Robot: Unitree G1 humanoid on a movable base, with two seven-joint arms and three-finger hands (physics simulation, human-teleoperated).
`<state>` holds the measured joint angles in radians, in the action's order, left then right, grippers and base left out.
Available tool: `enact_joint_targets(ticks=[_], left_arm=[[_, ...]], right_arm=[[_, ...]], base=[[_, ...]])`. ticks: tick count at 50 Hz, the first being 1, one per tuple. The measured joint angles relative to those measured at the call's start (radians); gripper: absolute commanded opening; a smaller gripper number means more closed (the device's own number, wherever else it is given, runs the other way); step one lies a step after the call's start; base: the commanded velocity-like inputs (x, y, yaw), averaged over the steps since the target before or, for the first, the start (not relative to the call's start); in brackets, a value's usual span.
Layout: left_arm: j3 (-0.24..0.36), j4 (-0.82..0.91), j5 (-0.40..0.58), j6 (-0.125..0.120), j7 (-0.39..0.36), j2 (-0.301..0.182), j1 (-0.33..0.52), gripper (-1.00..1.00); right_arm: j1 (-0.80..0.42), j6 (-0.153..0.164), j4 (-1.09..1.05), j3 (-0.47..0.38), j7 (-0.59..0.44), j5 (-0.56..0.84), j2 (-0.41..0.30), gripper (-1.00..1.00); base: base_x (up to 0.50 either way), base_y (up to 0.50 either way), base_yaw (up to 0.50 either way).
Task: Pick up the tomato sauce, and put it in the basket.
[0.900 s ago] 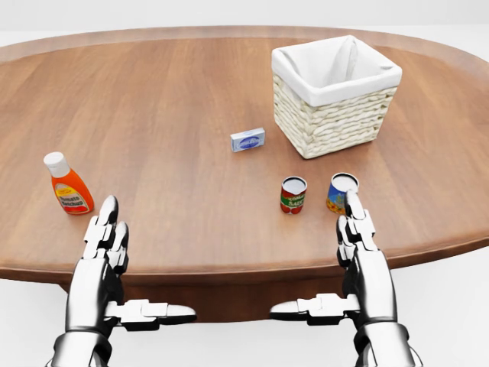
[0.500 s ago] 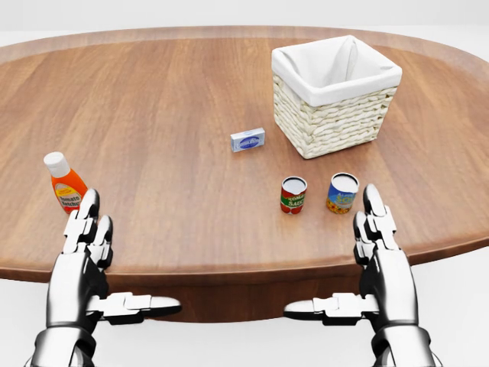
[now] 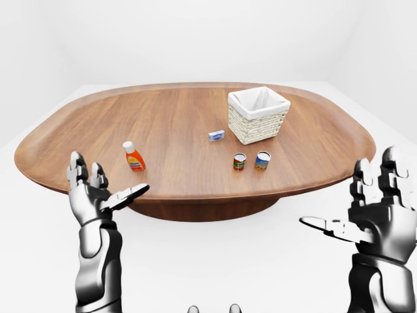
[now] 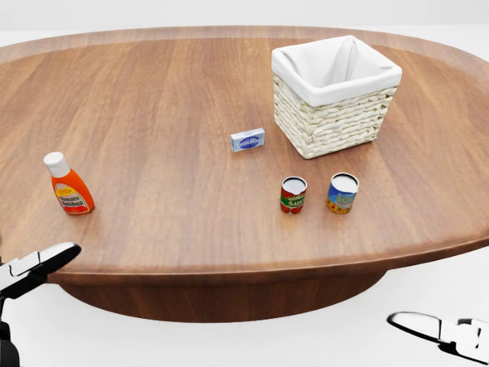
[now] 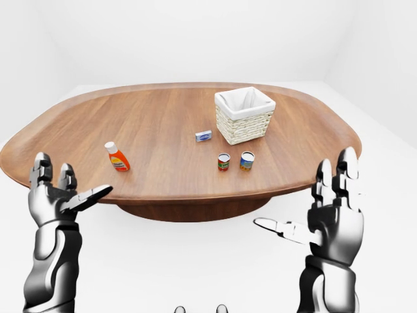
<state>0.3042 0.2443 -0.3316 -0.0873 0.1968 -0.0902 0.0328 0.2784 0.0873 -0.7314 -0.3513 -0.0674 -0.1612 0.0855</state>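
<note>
Standing upright on the table (image 4: 153, 99), the sauce can (image 4: 293, 194) sits below the basket (image 4: 328, 126) in the head view, near it and slightly to its left. A second can (image 4: 342, 193), blue and yellow, stands just beside the sauce, directly under the basket but apart from it. A small box (image 4: 247, 140) lies just left of the basket, and an orange bottle (image 4: 69, 185) stands far to the basket's left. Both hands are raised short of the table edge, well away from the basket: the left hand (image 3: 94, 192) and the right hand (image 3: 374, 208) are each spread wide, thumbs out, holding nothing. The can looks rigid and smooth-sided, probably fairly heavy for its size and not fragile, so a firm squeeze should do no harm, though the label may be slick. The right hand looks the nearer one, and its best hold is likely across the middle of the cylinder, coming from the side away from the second can so that neighbour is not knocked.
</note>
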Motion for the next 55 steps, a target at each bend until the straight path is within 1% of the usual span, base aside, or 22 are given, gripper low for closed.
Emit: enact_joint_targets(ticks=[9,20,35,55], left_arm=[[0.035,0.060,-0.040,0.001,0.031,-0.003,-0.014,1.00],[0.053,0.086,-0.054,0.006,0.049,-0.004,-0.021,1.00],[0.059,0.102,-0.062,0.004,0.063,-0.004,-0.024,1.00],[0.054,0.108,-0.058,0.007,0.058,0.002,-0.030,1.00]], right_arm=[[0.028,0.000,-0.119,-0.074,-0.036,-0.026,0.046,1.00],[0.039,0.000,-0.174,-0.109,-0.056,-0.042,0.067,1.00],[0.038,0.000,-0.202,-0.131,-0.064,-0.056,0.071,1.00],[0.043,0.000,-0.202,-0.141,-0.074,-0.062,0.078,1.00]], base=[[0.00,0.00,0.00],[0.00,-0.04,0.00],[0.00,-0.48,0.00],[0.00,-0.50,0.00]])
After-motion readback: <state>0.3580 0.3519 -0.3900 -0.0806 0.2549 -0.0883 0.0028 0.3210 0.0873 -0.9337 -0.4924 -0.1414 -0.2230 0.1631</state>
